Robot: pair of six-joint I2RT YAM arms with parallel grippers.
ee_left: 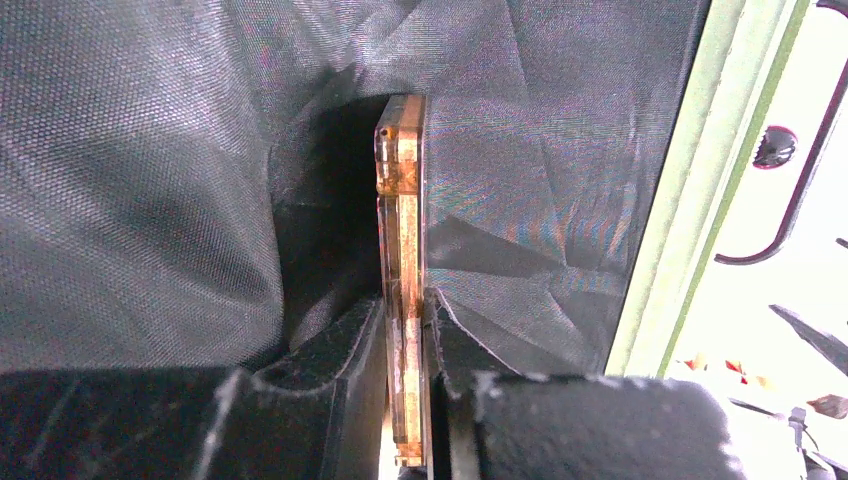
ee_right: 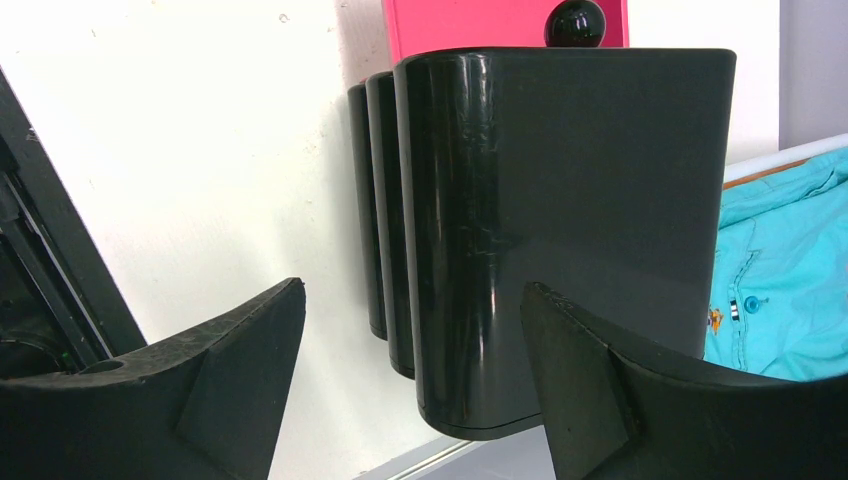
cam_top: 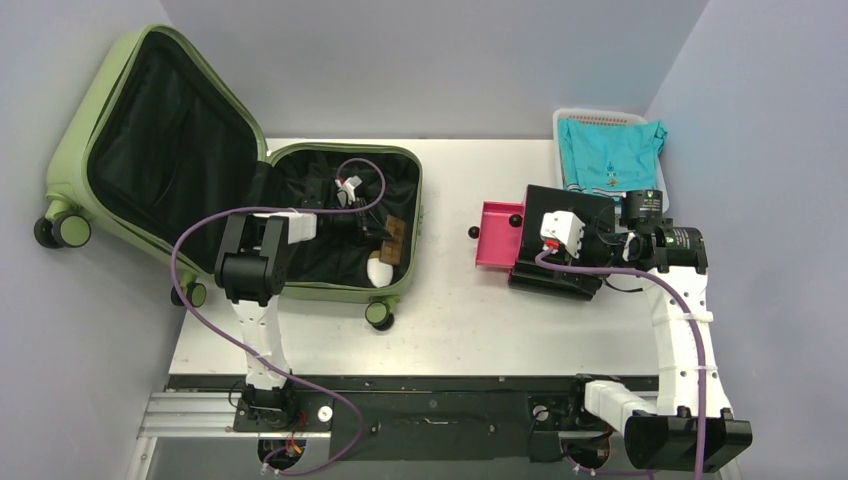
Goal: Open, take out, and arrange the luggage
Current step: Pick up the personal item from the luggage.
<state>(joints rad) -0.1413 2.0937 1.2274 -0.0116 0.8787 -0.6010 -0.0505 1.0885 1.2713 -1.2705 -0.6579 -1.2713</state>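
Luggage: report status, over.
Left gripper shut on amber slab inside the luggage, lid open. Right gripper open at the black case. White item lies beside the slab.

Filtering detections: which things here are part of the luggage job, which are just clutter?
Job: suitcase; amber slab inside it, in left gripper; probably black case at right gripper.
Clutter: basket; teal shirt.
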